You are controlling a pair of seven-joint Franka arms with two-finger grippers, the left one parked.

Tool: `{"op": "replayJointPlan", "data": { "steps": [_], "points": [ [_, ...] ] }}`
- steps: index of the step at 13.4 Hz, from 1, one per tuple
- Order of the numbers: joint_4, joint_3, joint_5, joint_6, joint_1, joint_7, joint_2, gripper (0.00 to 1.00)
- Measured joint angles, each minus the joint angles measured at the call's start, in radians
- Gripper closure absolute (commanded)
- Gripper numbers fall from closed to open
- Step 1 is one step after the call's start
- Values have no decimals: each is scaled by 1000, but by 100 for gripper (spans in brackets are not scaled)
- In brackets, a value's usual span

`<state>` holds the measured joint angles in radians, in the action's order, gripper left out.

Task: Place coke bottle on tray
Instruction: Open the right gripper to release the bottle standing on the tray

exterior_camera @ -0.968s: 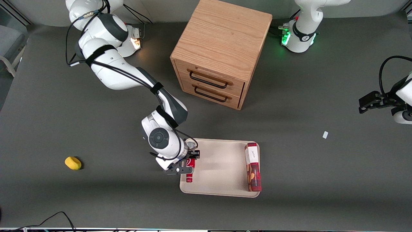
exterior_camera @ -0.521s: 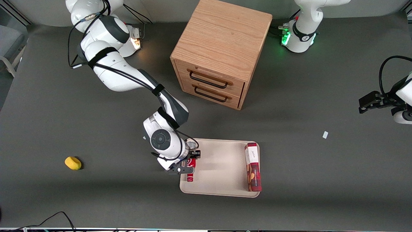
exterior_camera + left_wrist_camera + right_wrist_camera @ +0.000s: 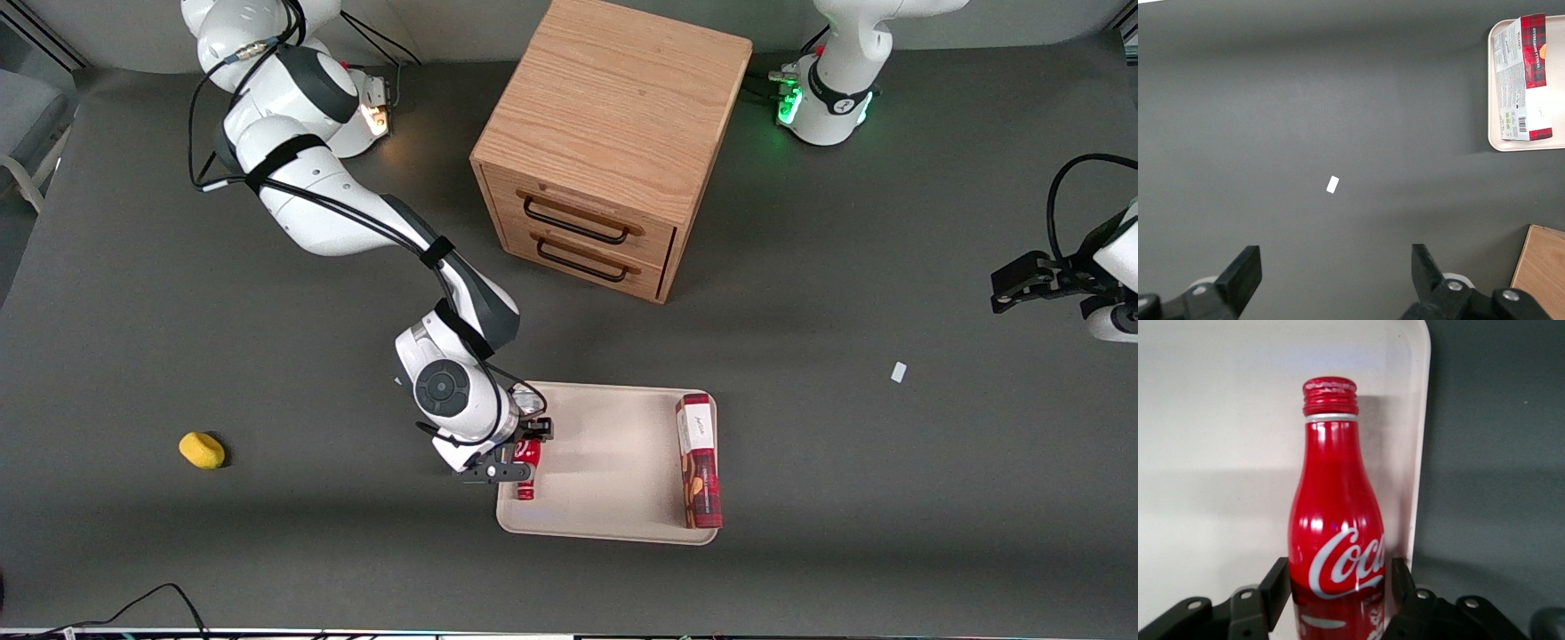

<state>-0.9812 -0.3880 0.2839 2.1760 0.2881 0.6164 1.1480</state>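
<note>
The coke bottle (image 3: 525, 487), red with white script and a red cap, lies lengthwise between the fingers of my right gripper (image 3: 521, 455), cap toward the front camera. It sits low over the beige tray (image 3: 613, 462), at the tray's edge toward the working arm's end. In the right wrist view the gripper (image 3: 1338, 579) is part open around the bottle (image 3: 1337, 513), with the black fingers (image 3: 1277, 587) on either side of its body. The tray (image 3: 1218, 420) lies under it, and the bottle's shadow falls close beside it by the rim.
A red-and-white rectangular box (image 3: 699, 462) lies on the tray's edge toward the parked arm; it also shows in the left wrist view (image 3: 1523, 73). A wooden two-drawer cabinet (image 3: 613, 142) stands farther from the camera. A yellow object (image 3: 202, 450) and a white scrap (image 3: 899, 372) lie on the table.
My gripper has shifted slightly with the bottle over the tray's edge, now open wider around it; the bottle's cap end has drawn in a little.
</note>
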Motion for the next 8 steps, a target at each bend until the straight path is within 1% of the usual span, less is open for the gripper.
{"op": "replayJointPlan", "data": {
  "steps": [1,2,3,4,8],
  "points": [
    [0,0,0,0,0,0,0,30],
    [0,0,0,1,0,0,0,27],
    [0,0,0,1,1,0,0,4],
    [1,0,0,2,1,0,0,0],
    [25,3,1,-1,-5,-1,-26,0]
  ]
}}
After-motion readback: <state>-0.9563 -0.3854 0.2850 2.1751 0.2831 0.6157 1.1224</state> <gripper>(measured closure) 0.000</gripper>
